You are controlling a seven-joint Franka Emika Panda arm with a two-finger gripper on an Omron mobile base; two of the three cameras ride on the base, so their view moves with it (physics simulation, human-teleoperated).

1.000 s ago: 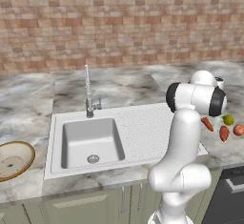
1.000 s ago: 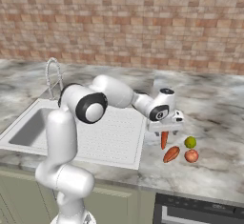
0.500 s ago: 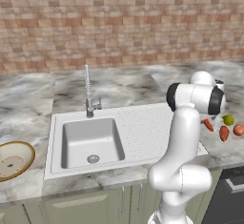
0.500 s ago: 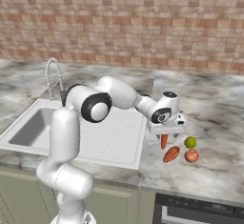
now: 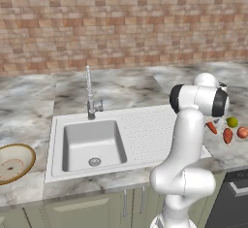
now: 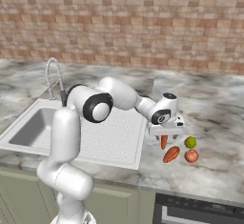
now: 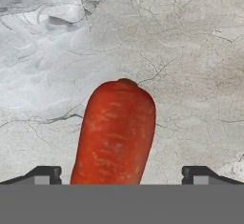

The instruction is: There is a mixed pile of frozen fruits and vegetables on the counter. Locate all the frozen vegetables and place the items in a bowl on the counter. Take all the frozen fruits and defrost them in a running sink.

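Fingers (image 7: 121, 175) stood wide apart astride the carrot-like piece (image 7: 116, 132), lying on the surface (image 6: 219, 123) just right of the sink (image 6: 119, 142); closing off-centre risked rolling it away.

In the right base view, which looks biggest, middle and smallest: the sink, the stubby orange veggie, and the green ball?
1. the sink, by far the biggest.
2. the stubby orange piece.
3. the yellow-green ball.
The last two lie side by side on the counter, so nearness hardly skews it; the piece looks only a bit longer.
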